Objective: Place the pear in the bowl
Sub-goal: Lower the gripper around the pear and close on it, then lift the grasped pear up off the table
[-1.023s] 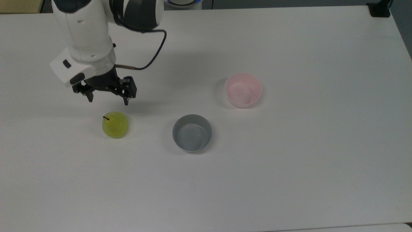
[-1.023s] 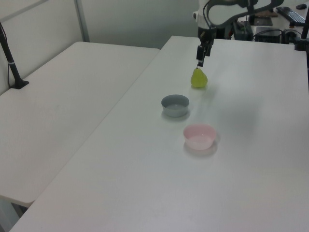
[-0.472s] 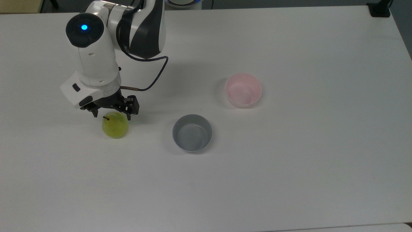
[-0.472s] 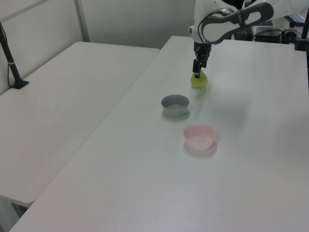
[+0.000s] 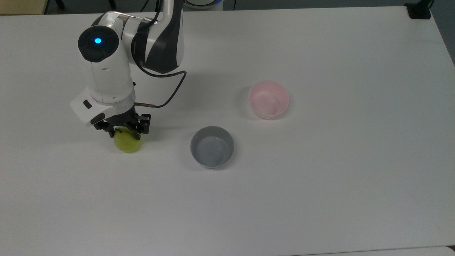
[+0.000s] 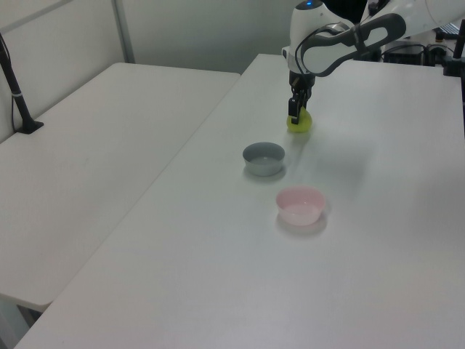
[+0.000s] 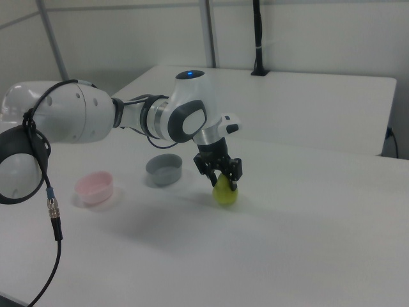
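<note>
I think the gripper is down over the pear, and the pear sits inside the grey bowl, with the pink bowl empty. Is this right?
One part is wrong: the pear is not inside the grey bowl. In the top view it sits on the white table, apart from that bowl, which is empty. The rest holds: the gripper is down over the pear, and the pink bowl is empty.

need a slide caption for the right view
Franka arm lowers its tool over the pear on the white table, with the grey bowl and pink bowl waiting nearby.

Grey bowl [image 5: 212,146] between pear [image 5: 127,143] and pink bowl [image 5: 268,99]
</note>
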{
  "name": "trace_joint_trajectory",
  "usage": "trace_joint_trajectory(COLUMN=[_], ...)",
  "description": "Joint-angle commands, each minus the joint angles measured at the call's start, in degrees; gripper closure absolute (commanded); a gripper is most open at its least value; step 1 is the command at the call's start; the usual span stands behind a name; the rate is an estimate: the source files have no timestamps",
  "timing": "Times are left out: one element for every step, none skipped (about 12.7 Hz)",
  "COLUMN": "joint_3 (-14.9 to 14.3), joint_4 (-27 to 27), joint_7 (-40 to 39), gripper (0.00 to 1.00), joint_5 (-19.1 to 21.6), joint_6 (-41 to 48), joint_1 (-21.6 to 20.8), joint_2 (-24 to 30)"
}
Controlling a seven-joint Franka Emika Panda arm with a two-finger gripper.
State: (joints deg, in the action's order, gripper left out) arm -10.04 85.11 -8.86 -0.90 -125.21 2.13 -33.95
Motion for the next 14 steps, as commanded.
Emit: trace_joint_trajectory(joint_3=[-0.7, -0.7, -0.7, -0.7, -0.6, -0.6, -0.5, -0.4, -0.3, -0.2, 0.0, 0.2, 0.2, 0.2], joint_4=[-0.4, -0.4, -0.3, 0.0, 0.3, 0.1, 0.1, 0.1, 0.0, 0.0, 0.0, 0.0, 0.0, 0.0], joint_7=[0.8, 0.7, 0.7, 0.7, 0.6, 0.4, 0.4, 0.3, 0.3, 0.3, 0.3, 0.3, 0.3, 0.3], gripper=[0.84, 0.85, 0.86, 0.86, 0.86, 0.86, 0.86, 0.85, 0.85, 0.84, 0.84, 0.83, 0.82, 0.82], joint_5=[-0.5, -0.6, -0.6, -0.5, -0.5, -0.6, -0.5, -0.5, -0.2, 0.2, 0.4, 0.5, 0.6, 1.1], joint_6=[-0.9, -0.6, -0.3, 0.1, 2.7, 5.6, 8.6, 10.9, 13.4, 15.7, 18.3, 20.9, 23.1, 24.9], joint_1=[-0.6, -0.6, -0.6, -0.5, -0.5, -0.6, -0.8, -0.9, -0.9, -1.1, -1.2, -1.3, -2.4, -2.9], joint_2=[-0.2, 0.4, 1.2, 2.9, 4.8, 6.5, 8.6, 10.9, 12.9, 15.6, 18.2, 20.4, 22.2, 23.9])
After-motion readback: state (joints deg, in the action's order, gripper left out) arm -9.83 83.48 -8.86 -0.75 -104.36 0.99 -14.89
